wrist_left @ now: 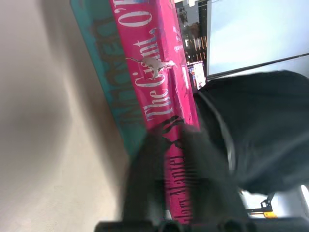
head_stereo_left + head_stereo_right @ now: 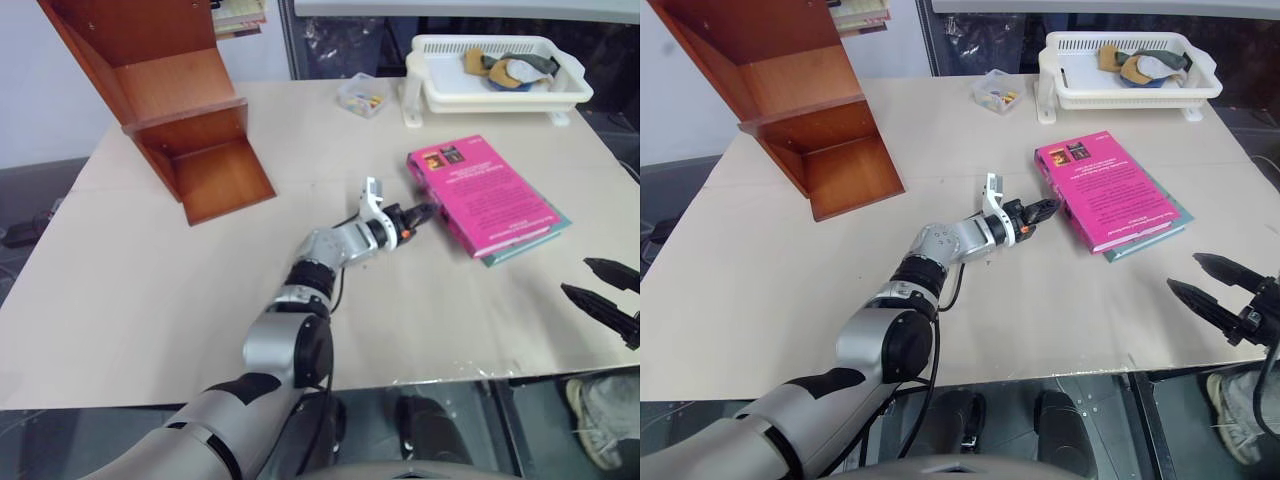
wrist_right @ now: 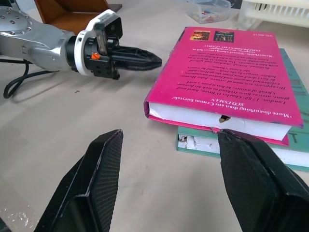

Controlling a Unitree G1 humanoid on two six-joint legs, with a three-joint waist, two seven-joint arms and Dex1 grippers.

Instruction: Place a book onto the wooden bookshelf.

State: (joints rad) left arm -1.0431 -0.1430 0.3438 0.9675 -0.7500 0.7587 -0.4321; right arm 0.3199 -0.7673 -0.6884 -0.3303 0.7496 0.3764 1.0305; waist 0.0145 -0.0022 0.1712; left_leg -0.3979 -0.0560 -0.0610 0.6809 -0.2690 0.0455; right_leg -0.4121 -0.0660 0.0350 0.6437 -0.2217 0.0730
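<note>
The robot's left claw [image 3: 147, 60], its two black fingers pressed together with nothing between them, points level at the spine edge of the pink book [image 2: 485, 195]. Its tip is at the book's near edge, or just short of it; contact cannot be told. The book lies flat on a teal book [image 3: 289, 145] on the tabletop [image 2: 150, 290], well apart from the wooden bookshelf [image 2: 175, 110] at the far left corner. The right claw [image 2: 1210, 285] hangs partly open and empty near the tabletop's right edge. The pickup appears barely begun: the book is unheld. The next move likely calls for getting a finger under or around the cover to lift it.
</note>
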